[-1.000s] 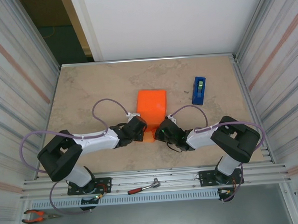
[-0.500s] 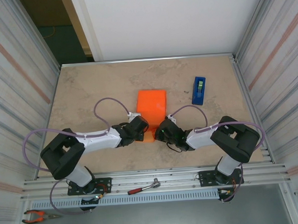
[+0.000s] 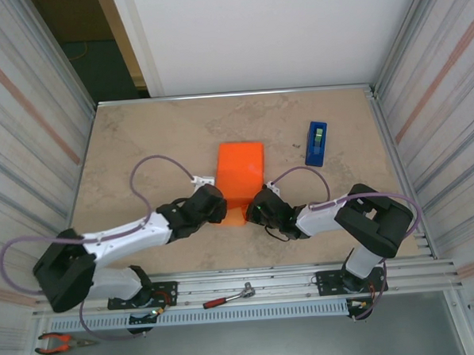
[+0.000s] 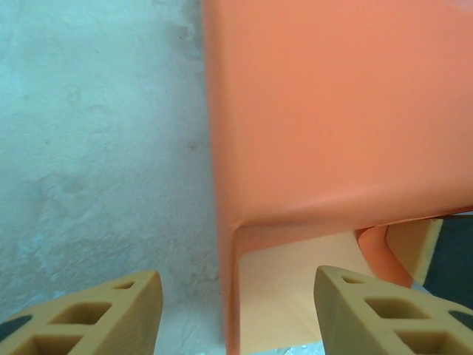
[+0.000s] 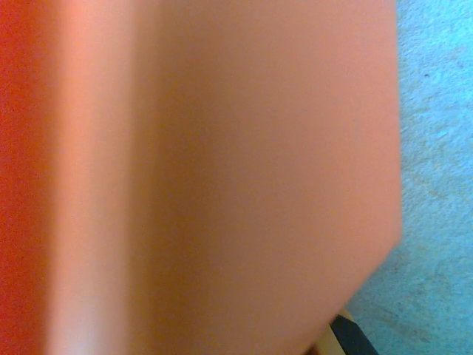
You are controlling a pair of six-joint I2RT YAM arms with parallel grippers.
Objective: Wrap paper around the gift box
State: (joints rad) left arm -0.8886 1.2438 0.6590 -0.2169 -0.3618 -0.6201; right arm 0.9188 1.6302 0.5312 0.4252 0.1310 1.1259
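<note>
paper [image 3: 241, 171] folded, long axis laid near-to-far; left gripper [image 4: 236, 285] spread at its edge, right gripper [image 3: 254, 211] clamped; arms angled inward.

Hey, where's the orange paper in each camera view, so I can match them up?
Top external: the paper lies mid-table, left of the blue tape dispenser.
Left wrist: the paper sits upper right, its left edge running down the middle.
Right wrist: the paper spans left and centre.
Shared landmark: the stone-look table, left of the paper at the left wrist, right of it at the right wrist.
</note>
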